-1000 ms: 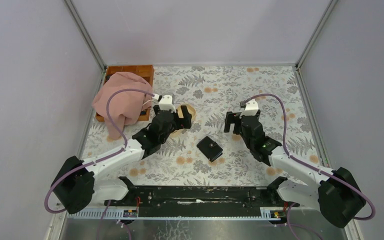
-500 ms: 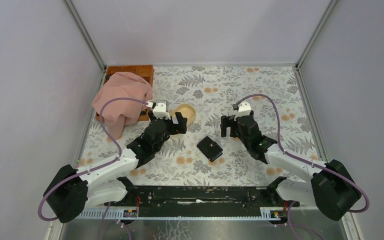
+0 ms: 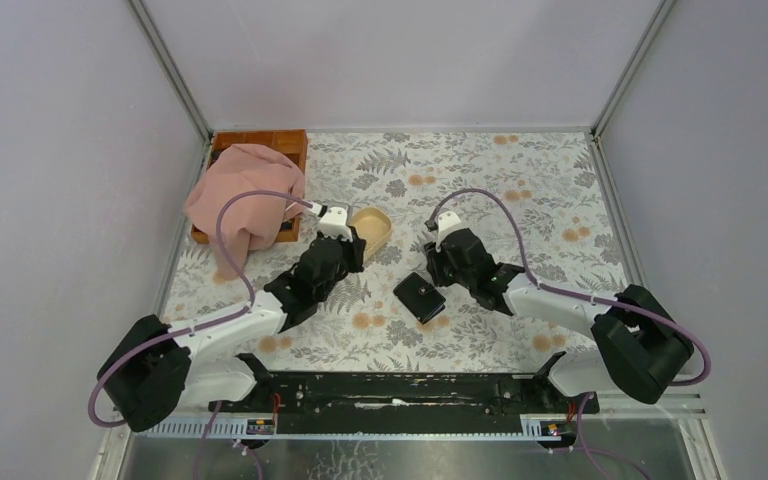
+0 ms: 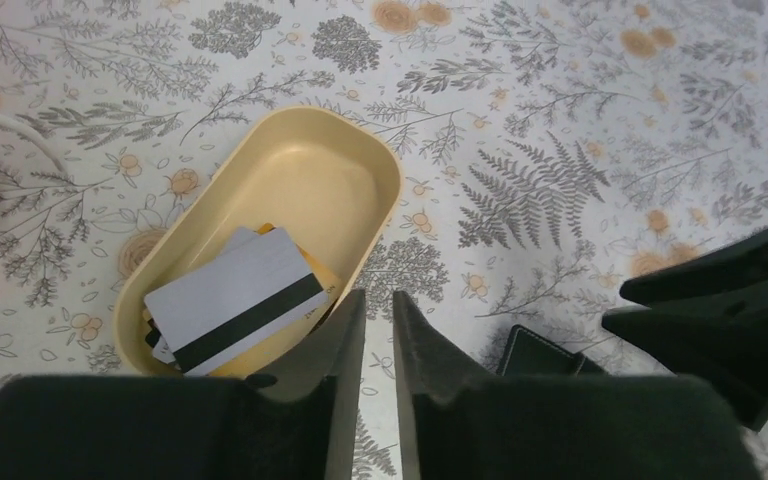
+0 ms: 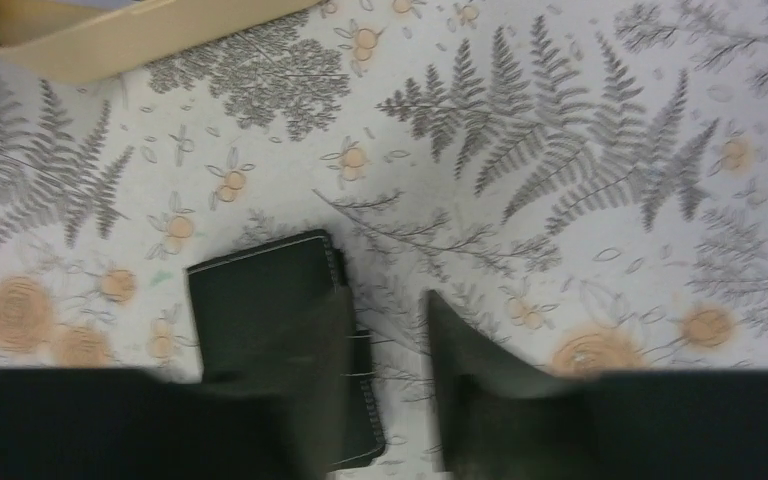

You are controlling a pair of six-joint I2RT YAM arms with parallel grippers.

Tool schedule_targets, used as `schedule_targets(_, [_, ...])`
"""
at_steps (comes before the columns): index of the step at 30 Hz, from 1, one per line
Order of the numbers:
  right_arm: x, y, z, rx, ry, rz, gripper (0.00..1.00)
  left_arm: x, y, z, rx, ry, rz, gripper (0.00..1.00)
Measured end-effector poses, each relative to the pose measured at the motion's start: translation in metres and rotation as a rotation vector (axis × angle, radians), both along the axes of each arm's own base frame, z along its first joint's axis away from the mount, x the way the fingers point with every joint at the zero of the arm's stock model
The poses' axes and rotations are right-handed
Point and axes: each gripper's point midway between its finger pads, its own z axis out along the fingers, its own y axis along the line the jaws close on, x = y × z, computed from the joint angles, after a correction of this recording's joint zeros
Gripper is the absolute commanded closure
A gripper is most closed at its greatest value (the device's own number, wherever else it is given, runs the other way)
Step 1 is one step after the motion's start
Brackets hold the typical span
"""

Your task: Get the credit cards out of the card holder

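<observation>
The closed card holder [image 3: 419, 296] lies on the table [image 3: 520, 180], with the right gripper [image 5: 388, 300] above its edge, fingers narrow and empty. The left gripper [image 4: 378, 295], also narrow and empty, is at the dish [image 4: 310, 180] with the credit cards [image 4: 235, 310] in it. A pink cloth [image 3: 240, 195] lies beyond.

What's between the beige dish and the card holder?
Only bare floral tablecloth separates the beige dish from the card holder. The top external view shows it most clearly.
</observation>
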Motion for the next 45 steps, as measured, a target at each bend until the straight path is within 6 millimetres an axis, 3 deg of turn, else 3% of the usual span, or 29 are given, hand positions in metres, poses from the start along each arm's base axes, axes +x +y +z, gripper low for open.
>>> schedule_targets(1, [-0.003, 0.003, 0.000, -0.008, 0.010, 0.012, 0.23, -0.001, 0.000, 0.004, -0.004, -0.007, -0.005, 0.78])
schedule_targets(2, [-0.005, 0.007, 0.001, -0.017, 0.012, 0.024, 0.16, -0.002, -0.001, 0.007, -0.008, -0.014, -0.012, 0.65])
schedule_targets(5, [-0.017, 0.023, 0.008, -0.044, 0.004, 0.079, 0.13, -0.006, -0.002, 0.020, -0.036, -0.035, -0.029, 0.15])
schedule_targets(6, [-0.021, 0.029, 0.010, -0.047, 0.005, 0.098, 0.16, -0.008, -0.004, 0.023, -0.056, -0.032, -0.035, 0.02])
schedule_targets(7, [-0.025, 0.033, 0.011, -0.047, 0.005, 0.112, 0.18, -0.009, -0.004, 0.023, -0.055, -0.030, -0.040, 0.00])
schedule_targets(11, [-0.034, 0.038, 0.006, -0.058, 0.034, 0.126, 0.22, -0.017, -0.008, 0.015, -0.059, 0.013, -0.065, 0.00])
schedule_targets(16, [-0.043, 0.033, -0.023, -0.117, 0.113, 0.103, 0.28, -0.021, -0.006, 0.004, -0.046, 0.036, -0.071, 0.00])
schedule_targets(19, [-0.048, 0.028, -0.041, -0.158, 0.154, 0.087, 0.36, -0.025, -0.002, -0.007, -0.027, 0.059, -0.067, 0.00])
schedule_targets(21, [-0.047, 0.029, -0.043, -0.161, 0.161, 0.072, 0.58, -0.026, -0.001, -0.009, -0.021, 0.063, -0.063, 0.00])
schedule_targets(24, [-0.042, 0.031, -0.041, -0.150, 0.154, 0.042, 0.83, -0.025, 0.000, -0.009, -0.019, 0.062, -0.058, 0.00])
schedule_targets(27, [-0.038, 0.035, -0.039, -0.125, 0.151, 0.016, 0.99, -0.025, 0.001, -0.009, -0.018, 0.062, -0.055, 0.00])
schedule_targets(31, [-0.037, 0.037, -0.039, -0.105, 0.159, -0.009, 1.00, -0.025, 0.000, -0.009, -0.018, 0.062, -0.056, 0.00])
schedule_targets(33, [-0.037, 0.037, -0.039, -0.097, 0.162, -0.015, 0.96, -0.026, 0.000, -0.009, -0.020, 0.064, -0.061, 0.00])
schedule_targets(35, [-0.039, 0.036, -0.037, -0.089, 0.164, -0.018, 0.83, -0.027, -0.003, -0.009, -0.027, 0.068, -0.075, 0.01])
schedule_targets(38, [-0.045, 0.034, -0.032, -0.072, 0.179, -0.015, 0.51, -0.035, -0.016, -0.013, -0.039, 0.084, -0.118, 0.07])
schedule_targets(39, [-0.047, 0.033, -0.029, -0.064, 0.179, -0.014, 0.51, -0.041, -0.024, -0.018, -0.033, 0.097, -0.140, 0.08])
schedule_targets(41, [-0.049, 0.032, -0.021, -0.049, 0.171, -0.014, 0.62, -0.057, -0.044, -0.030, -0.011, 0.128, -0.192, 0.13])
schedule_targets(43, [-0.048, 0.032, -0.014, -0.033, 0.156, -0.012, 0.86, -0.072, -0.061, -0.044, -0.001, 0.167, -0.233, 0.27])
schedule_targets(45, [-0.048, 0.033, -0.010, -0.019, 0.152, -0.016, 0.96, -0.087, -0.075, -0.064, -0.008, 0.230, -0.248, 0.43])
